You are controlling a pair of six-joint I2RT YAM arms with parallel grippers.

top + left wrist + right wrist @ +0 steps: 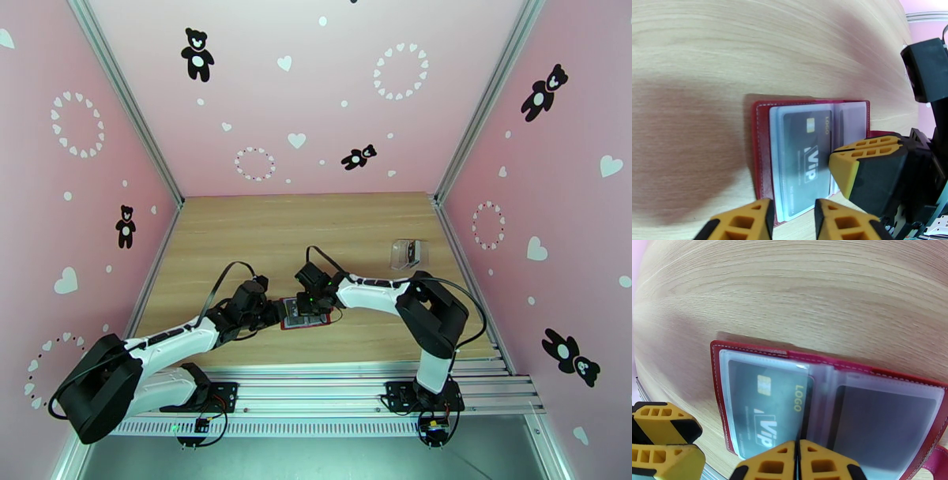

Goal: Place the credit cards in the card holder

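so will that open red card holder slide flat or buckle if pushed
The red folding card holder lies open and flat on the wooden table, so it would probably slide rather than tip. Its clear plastic sleeves look thin and fan loosely, so they would likely flop when lifted.

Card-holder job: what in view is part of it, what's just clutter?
Job: red card holder, lying open; VIP card and a second dark card in its sleeves; left tool; right tool.
Lying about: clear plastic box, far right, dark content too small to identify.
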